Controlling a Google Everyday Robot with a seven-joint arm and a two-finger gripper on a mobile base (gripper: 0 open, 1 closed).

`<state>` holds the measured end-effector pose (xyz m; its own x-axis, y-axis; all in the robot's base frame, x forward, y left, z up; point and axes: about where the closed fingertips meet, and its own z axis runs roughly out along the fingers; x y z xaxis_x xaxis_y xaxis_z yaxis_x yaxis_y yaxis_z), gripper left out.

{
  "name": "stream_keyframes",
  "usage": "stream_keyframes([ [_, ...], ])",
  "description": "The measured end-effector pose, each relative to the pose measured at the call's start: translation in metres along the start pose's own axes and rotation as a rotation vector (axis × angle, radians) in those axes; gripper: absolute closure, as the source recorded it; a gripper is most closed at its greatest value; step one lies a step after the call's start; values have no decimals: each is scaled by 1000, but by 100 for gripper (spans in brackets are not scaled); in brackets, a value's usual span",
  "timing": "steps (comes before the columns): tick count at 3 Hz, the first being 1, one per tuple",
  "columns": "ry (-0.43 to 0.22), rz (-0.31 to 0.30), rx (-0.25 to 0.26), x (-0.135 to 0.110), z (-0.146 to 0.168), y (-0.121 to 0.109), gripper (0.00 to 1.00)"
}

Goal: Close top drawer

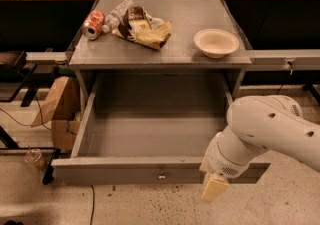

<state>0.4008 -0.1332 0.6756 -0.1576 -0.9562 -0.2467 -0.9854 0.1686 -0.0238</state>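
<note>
Top drawer (110, 172) stands pulled mostly out below the tabletop (190, 19), its front facing me. My claw (214, 188) hangs just before that front, right of the drawer's knob (161, 175), placed, I judge, to push the front inward. Whether the claw is spread or pressed together I cannot tell. Behind the drawer, on the tabletop, lie a can (93, 24), a bottle (116, 15), a snack bag (145, 29) and a bowl (216, 42). I can read no print on them.

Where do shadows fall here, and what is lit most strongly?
Camera view: the top drawer lies in shadow at its rear, under the cabinet top; the white arm is brightest; the gripper hangs low before the drawer front's right end.
</note>
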Motion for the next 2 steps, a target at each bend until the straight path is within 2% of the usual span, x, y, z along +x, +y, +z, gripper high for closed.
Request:
stream_keyframes([
  [1, 0, 0, 0, 1, 0, 3, 0],
  [2, -19, 10, -1, -20, -2, -13, 0],
])
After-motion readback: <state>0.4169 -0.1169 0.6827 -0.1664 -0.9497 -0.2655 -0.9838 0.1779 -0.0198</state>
